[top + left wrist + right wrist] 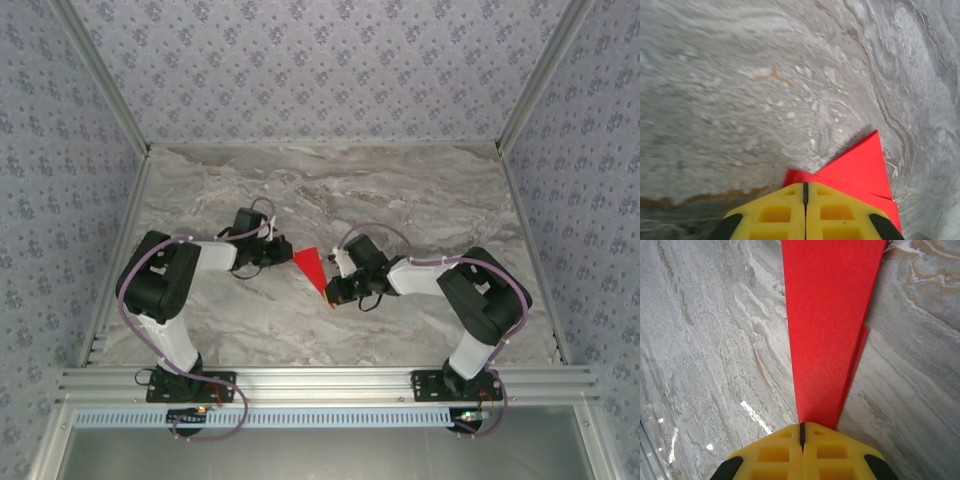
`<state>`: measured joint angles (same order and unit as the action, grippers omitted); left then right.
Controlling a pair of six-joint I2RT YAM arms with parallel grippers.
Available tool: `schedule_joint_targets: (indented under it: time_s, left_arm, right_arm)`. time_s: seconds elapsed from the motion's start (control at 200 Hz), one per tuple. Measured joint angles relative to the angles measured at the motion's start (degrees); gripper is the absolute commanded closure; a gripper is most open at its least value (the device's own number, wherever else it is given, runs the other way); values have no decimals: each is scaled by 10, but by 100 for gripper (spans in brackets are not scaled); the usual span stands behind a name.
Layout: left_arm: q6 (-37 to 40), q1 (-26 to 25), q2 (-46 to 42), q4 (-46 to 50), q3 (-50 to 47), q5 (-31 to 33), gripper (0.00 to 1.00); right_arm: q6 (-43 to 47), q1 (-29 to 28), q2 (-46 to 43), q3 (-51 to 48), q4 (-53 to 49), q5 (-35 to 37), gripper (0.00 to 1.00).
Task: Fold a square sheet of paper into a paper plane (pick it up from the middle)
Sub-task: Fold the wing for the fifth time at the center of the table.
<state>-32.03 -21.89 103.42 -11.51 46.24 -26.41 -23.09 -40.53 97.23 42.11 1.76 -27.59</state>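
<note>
One paper plane (312,266), two pairs of jaws

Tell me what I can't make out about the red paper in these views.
Left wrist: the near end of the folded red paper is hidden behind the yellow fingers of the left gripper.
Right wrist: its far end is cut off by the top edge; the right gripper covers the near end.
Top external: creases and layers are too small to count.

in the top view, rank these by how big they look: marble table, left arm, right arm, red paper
1. marble table
2. left arm and right arm, which look about alike
3. red paper
</note>
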Motion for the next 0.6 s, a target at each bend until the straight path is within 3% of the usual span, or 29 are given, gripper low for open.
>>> schedule_joint_targets:
  time_s: [0.21,0.36,0.51,0.6]
  left_arm:
    - [-3,27,6,35,31,35,91]
    - [2,38,5,75,65,74,78]
    - [-9,22,-32,134,72,113,63]
    - [-17,-12,-70,183,83,151,48]
  right_arm:
    - [0,0,-3,-1,0,0,97]
    - [0,0,-18,-1,-29,7,94]
    - [-6,8,-64,0,-107,36,77]
    - [-14,27,-117,5,-146,61,61]
